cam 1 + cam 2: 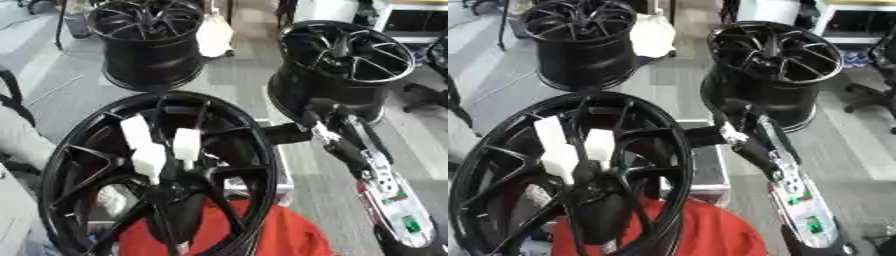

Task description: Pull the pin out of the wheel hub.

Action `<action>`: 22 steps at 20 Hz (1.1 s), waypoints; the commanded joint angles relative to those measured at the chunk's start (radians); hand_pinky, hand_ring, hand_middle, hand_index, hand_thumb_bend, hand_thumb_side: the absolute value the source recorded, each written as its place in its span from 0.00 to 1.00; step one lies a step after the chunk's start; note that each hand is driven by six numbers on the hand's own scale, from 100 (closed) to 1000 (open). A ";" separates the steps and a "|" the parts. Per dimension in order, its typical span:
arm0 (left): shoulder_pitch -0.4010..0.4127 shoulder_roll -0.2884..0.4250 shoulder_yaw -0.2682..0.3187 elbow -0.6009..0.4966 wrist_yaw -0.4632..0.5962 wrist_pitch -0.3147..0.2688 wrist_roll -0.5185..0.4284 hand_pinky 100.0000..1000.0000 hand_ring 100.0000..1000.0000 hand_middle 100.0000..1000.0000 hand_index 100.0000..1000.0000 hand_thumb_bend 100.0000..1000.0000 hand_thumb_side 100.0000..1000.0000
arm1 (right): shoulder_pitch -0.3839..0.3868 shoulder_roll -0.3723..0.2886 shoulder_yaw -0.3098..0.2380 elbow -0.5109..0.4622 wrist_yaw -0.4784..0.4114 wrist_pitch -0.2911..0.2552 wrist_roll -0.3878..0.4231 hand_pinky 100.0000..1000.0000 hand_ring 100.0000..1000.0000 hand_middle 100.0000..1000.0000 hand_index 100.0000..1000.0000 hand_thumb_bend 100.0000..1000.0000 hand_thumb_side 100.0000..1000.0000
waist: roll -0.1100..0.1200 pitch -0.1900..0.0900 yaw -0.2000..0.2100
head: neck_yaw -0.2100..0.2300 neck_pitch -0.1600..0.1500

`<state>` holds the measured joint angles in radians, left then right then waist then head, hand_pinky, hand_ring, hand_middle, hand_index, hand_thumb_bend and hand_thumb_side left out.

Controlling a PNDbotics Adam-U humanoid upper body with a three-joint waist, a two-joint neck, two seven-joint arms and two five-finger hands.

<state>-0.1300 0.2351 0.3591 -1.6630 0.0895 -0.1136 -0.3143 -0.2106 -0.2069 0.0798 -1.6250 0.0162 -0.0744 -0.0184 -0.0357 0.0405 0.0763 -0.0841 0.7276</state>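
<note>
Pins, chunky white plastic ones (149, 150), are still sitting in the big black spoked wheel hub (157, 175); right hand (293, 132) is reaching its rim, fingers can't tell; pulling's looking undone.

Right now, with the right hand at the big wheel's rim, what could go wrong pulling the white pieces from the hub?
1. The right hand is at the rim of the near wheel, away from the white pieces by the hub. Reaching in, it might snag on a spoke.
2. The wheel stands tilted over a red cloth, so a pull might shift or tip it.
</note>
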 commanded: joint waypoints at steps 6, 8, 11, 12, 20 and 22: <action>-0.012 0.002 0.000 -0.021 -0.011 0.006 -0.009 0.60 0.54 0.58 0.78 0.00 0.70 | -0.020 -0.009 -0.006 -0.026 0.008 -0.001 0.010 0.61 0.61 0.71 0.80 0.27 0.41 | 0.003 -0.008 0.001 | -0.002 -0.014; -0.011 0.000 -0.001 -0.023 -0.012 0.005 -0.012 0.60 0.54 0.58 0.78 0.00 0.70 | -0.024 -0.011 -0.005 -0.027 0.010 -0.001 0.014 0.61 0.61 0.71 0.80 0.27 0.41 | 0.003 -0.008 0.000 | -0.004 -0.013; -0.012 -0.003 -0.002 -0.024 -0.014 0.006 -0.016 0.60 0.54 0.58 0.78 0.00 0.70 | -0.027 -0.012 -0.005 -0.029 0.011 0.000 0.017 0.61 0.61 0.71 0.80 0.26 0.39 | 0.002 -0.008 0.001 | -0.002 -0.013; -0.012 -0.003 -0.002 -0.025 -0.014 0.006 -0.017 0.60 0.54 0.58 0.78 0.00 0.70 | -0.028 -0.012 -0.004 -0.029 0.012 0.000 0.019 0.61 0.61 0.71 0.80 0.26 0.39 | 0.002 -0.007 0.001 | -0.002 -0.013; -0.010 -0.005 -0.002 -0.027 -0.017 0.007 -0.025 0.60 0.54 0.59 0.78 0.00 0.71 | -0.036 -0.017 -0.002 -0.034 0.017 0.001 0.034 0.62 0.62 0.71 0.80 0.23 0.36 | 0.001 -0.009 0.000 | -0.005 -0.010; -0.009 -0.006 -0.003 -0.028 -0.018 0.007 -0.029 0.60 0.54 0.59 0.78 0.00 0.70 | -0.043 -0.023 0.001 -0.035 0.018 0.003 0.041 0.62 0.62 0.71 0.80 0.23 0.35 | 0.001 -0.009 0.001 | -0.003 -0.010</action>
